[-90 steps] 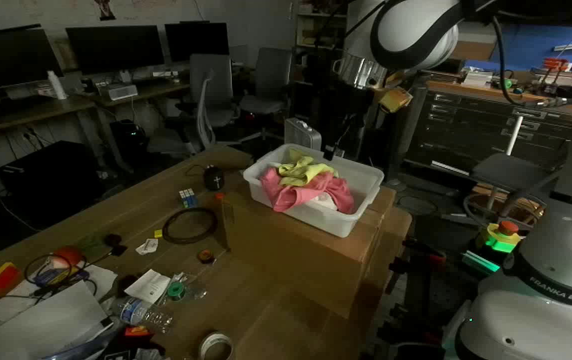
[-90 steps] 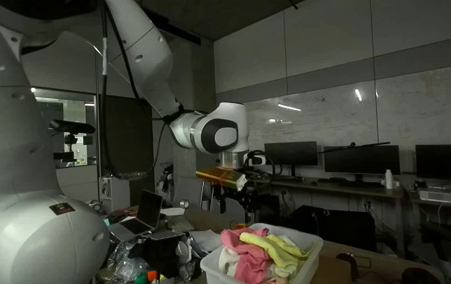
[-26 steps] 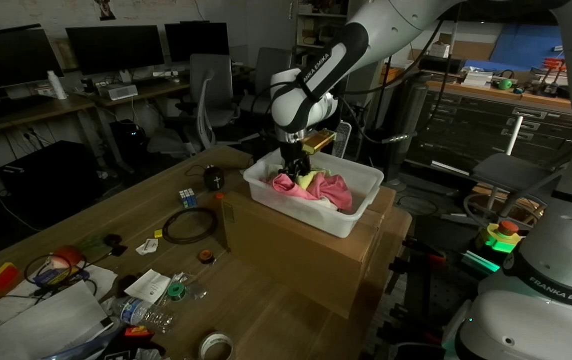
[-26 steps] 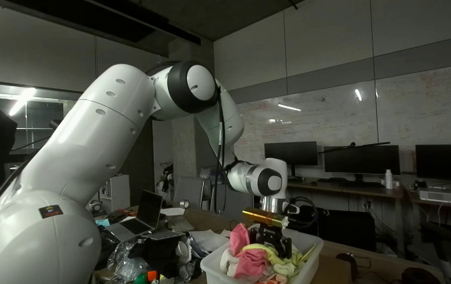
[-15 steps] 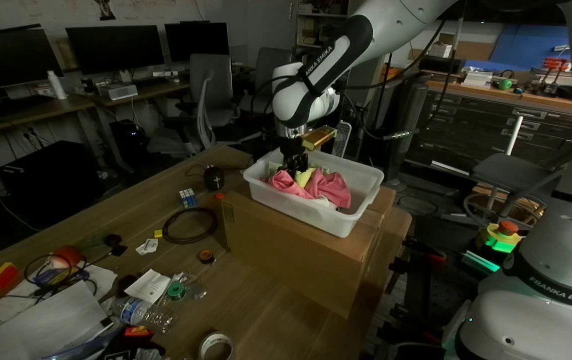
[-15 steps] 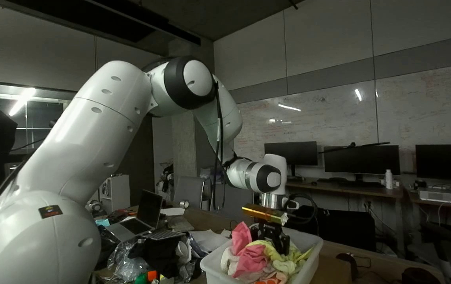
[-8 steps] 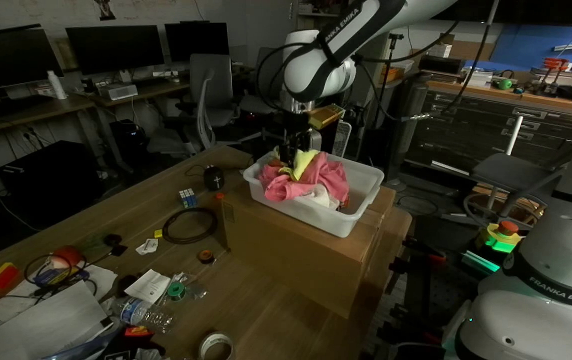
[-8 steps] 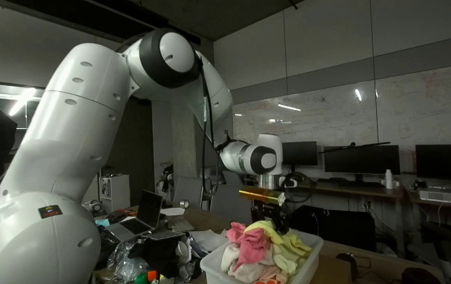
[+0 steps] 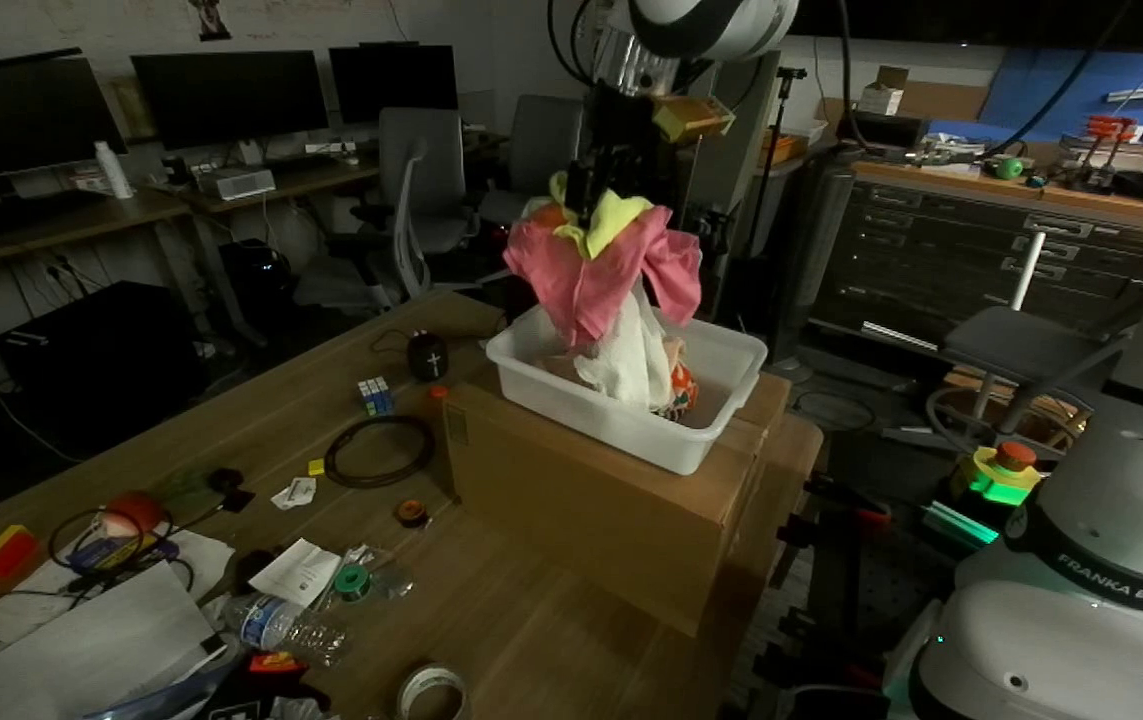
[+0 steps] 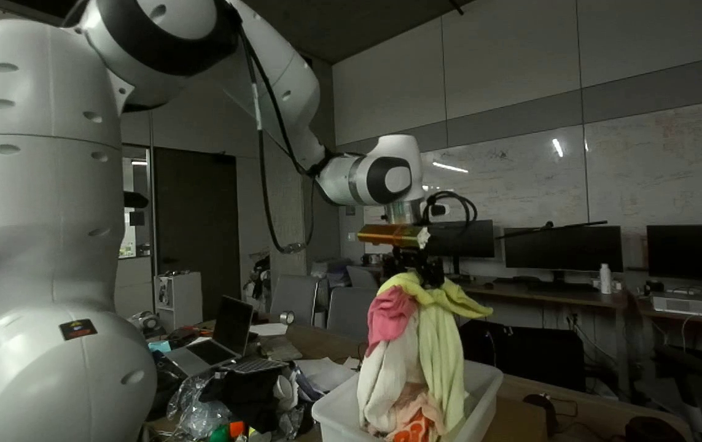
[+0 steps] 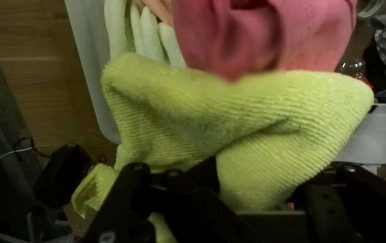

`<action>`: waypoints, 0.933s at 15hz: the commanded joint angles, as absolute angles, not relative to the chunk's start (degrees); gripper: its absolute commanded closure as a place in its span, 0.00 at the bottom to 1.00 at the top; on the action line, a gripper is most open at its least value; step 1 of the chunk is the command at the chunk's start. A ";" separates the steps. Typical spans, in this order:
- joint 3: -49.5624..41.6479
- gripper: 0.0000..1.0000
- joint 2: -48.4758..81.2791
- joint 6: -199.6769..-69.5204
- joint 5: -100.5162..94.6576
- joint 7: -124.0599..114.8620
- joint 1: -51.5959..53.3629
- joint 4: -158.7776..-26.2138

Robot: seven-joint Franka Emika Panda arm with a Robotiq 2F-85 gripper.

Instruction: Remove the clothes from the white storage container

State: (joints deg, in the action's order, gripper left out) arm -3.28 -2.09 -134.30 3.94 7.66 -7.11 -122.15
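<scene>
My gripper [image 9: 587, 195] is above the white storage container [image 9: 571, 409], shut on a bunch of clothes. Folds of a yellow cloth [image 11: 247, 128] bulge up between its dark fingers in the wrist view, which hide the exact pinch. A pink cloth [image 9: 581, 285] drapes down with it. Below hang a white cloth [image 9: 628, 360] and, in an exterior view, a long pale yellow cloth [image 10: 441, 350]. A peach cloth with an orange pattern [image 10: 413, 417] is at the bottom, its lower end still inside the container.
The container stands on a cardboard box [image 9: 581, 510] on the wooden table. A black cylinder [image 9: 426, 356], a puzzle cube [image 9: 375, 396] and a cable coil [image 9: 379, 452] lie nearby. Papers [image 9: 111, 630], a plastic bottle [image 9: 286, 627] and a laptop [image 10: 228, 334] clutter the tabletop.
From above the container my gripper went down into the clothes, closed on them and has risen again. The pink, yellow and white cloths have come up with it out of the pile.
</scene>
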 commanded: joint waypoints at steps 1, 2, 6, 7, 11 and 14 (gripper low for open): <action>-4.14 0.90 -12.61 -133.52 5.92 5.59 -6.10 -125.38; -4.23 0.90 -14.54 -133.12 5.99 4.86 -6.00 -125.51; -4.25 0.90 -21.16 -131.25 6.24 1.95 -5.67 -125.60; -4.18 0.91 -22.67 -130.69 6.32 0.98 -5.61 -125.60; -3.09 0.91 -28.22 -128.55 5.53 -2.70 -5.39 -125.81; -1.75 0.91 -33.20 -126.61 5.22 -4.70 -4.77 -127.06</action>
State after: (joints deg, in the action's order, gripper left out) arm -2.84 -27.30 -128.30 5.18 -2.12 -5.77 -125.22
